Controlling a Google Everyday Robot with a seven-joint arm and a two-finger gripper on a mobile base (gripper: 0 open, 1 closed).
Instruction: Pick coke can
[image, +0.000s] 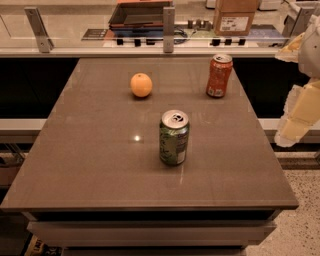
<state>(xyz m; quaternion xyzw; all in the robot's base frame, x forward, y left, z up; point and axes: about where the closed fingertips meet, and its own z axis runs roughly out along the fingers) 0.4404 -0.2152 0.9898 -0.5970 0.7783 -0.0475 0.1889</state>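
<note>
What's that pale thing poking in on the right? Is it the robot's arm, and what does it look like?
Yes, that is the arm with its gripper, at the right edge of the view, beside the table. The fingers are pale yellow, built of chunky blocks with shadowed gaps between them; the hand they join is grey and rounded. No cables, labels or markings show on the visible parts.

The table (90, 165) is seen from above its near edge, looked down on at a slant from fairly close, with the far counter (75, 30) caught along the top. Only one view is given. The gripper (297, 120) is cut off by the right edge, beside the table.
</note>
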